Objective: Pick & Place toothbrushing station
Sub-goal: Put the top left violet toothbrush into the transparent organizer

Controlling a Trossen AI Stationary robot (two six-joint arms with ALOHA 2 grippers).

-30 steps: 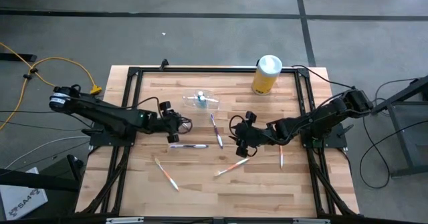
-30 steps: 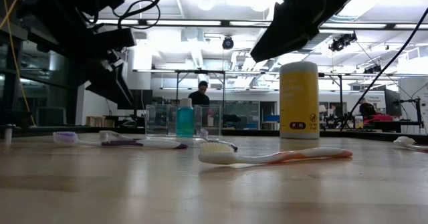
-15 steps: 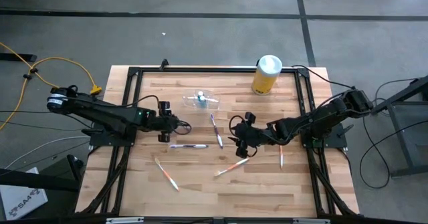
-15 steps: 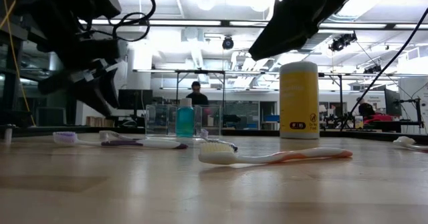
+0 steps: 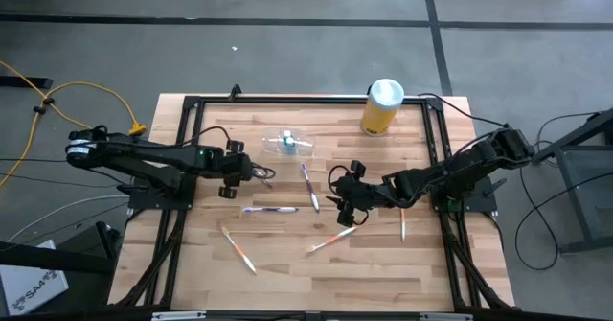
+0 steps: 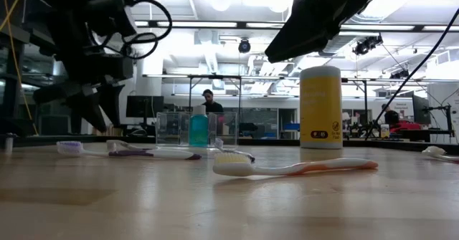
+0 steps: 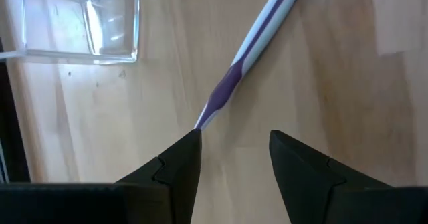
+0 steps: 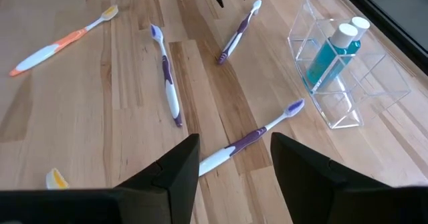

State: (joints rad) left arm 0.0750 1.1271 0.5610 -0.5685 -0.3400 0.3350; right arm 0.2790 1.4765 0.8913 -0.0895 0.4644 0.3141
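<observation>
hovering with its jaws parted and nothing between them, the left gripper [image 7: 231, 158] hangs over bare wood just short of the head end of a purple toothbrush [image 7: 249, 58], with a corner of the toothbrushing station [image 7: 100, 23] close beyond. the right gripper [image 8: 233, 162] is likewise spread and empty, waiting over the table's middle.

this looks like the approach step: nothing is grasped yet. the next move probably calls for the left arm to go down to the purple toothbrush and close gently, since the plastic looks slick.

the high view places the station [image 5: 287, 142] toward the far side of the table [image 5: 287, 273], well apart from the yellow canister [image 5: 381, 107]. the right wrist view shows its compartments and the blue bottle [image 8: 328, 53] standing inside; the low view shows that bottle upright.
</observation>
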